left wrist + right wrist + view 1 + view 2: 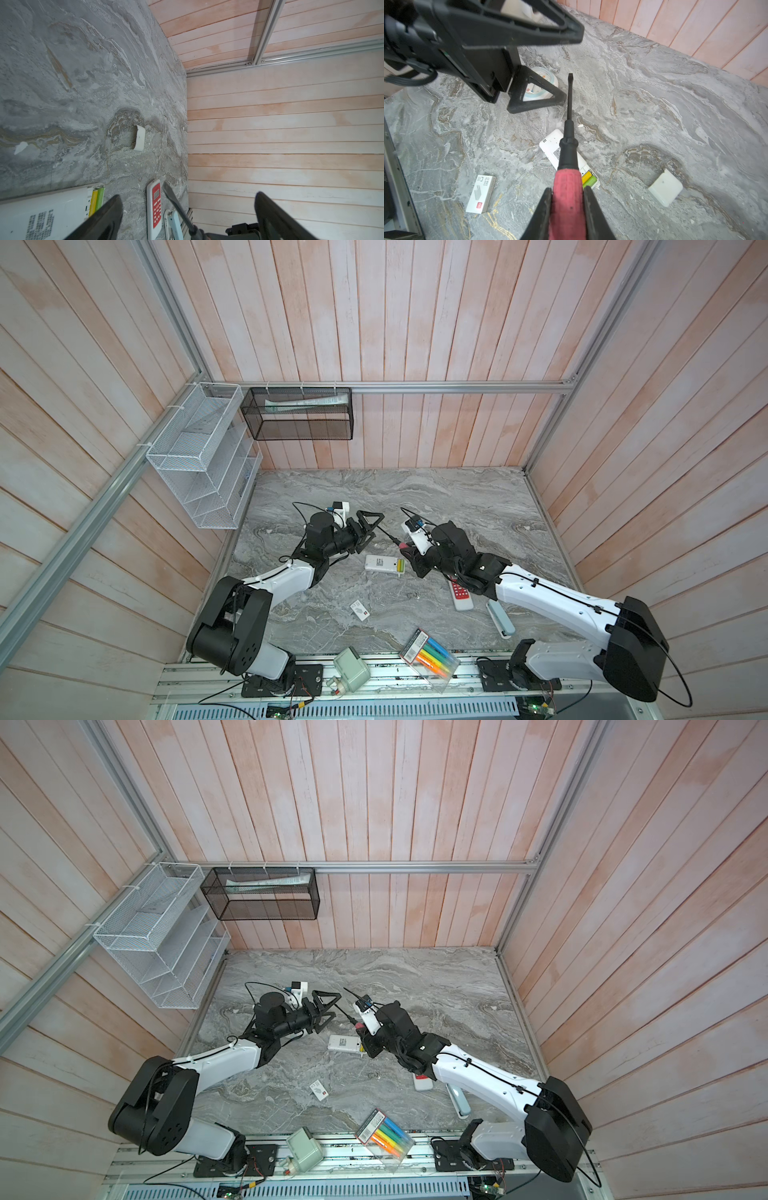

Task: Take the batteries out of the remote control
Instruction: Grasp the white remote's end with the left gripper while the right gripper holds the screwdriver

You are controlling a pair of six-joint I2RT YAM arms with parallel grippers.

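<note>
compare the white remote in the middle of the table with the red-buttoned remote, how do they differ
The white remote lies back up, printed label showing; the red-buttoned remote lies keypad up.
The white remote's battery bay is open, yellow-green batteries showing; the red-buttoned remote shows no bay.
The white remote lies mostly in the open; the red-buttoned remote is partly under the right arm.
Both are slim, white-bodied and flat on the table.

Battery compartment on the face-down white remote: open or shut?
Open. The white remote lies with its compartment uncovered, and the yellow-green batteries sit exposed inside it.
</note>
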